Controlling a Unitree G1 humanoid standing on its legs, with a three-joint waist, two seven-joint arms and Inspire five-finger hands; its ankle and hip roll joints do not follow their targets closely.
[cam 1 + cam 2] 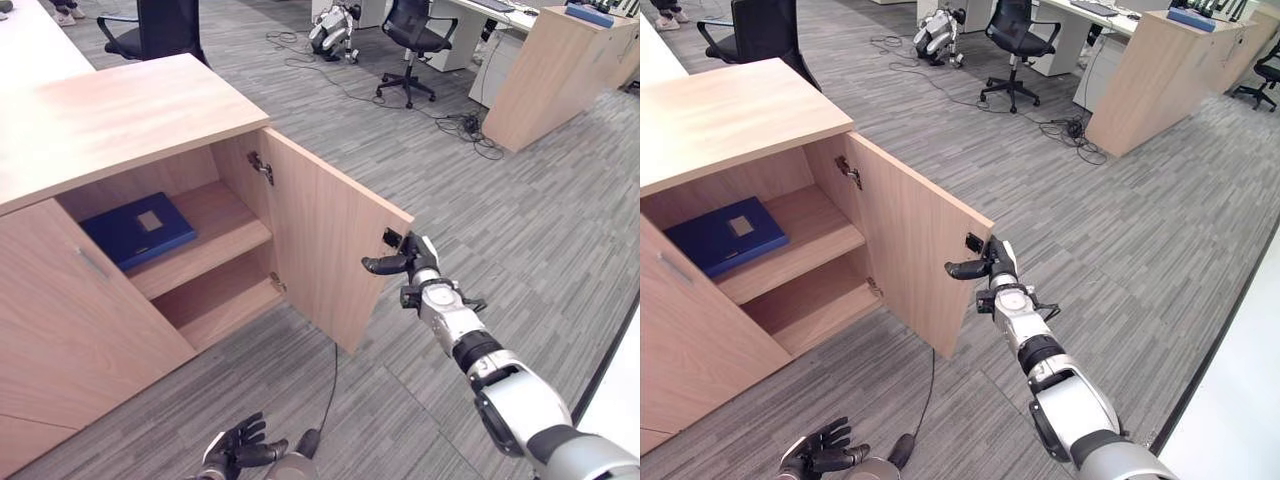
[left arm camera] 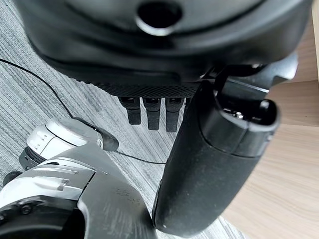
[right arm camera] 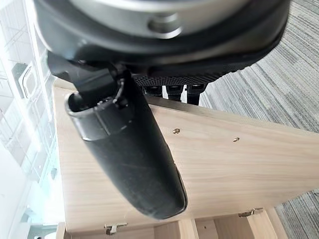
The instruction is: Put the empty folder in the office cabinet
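Blue folder (image 1: pixel 137 229) flat on upper cabinet shelf, far left of right robot hand (image 1: pixel 409 262) gripping door (image 1: pixel 330 250) edge; left robot hand (image 1: pixel 236 447) relaxed, nearer.

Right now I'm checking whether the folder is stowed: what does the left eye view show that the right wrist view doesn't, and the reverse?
The left eye view alone shows the blue folder lying flat on the cabinet's upper shelf, and the left hand low by the floor. The right wrist view alone shows the two small screw heads on the door's inner face. Both show the open cabinet door with the right hand at its outer edge, fingers over the edge.
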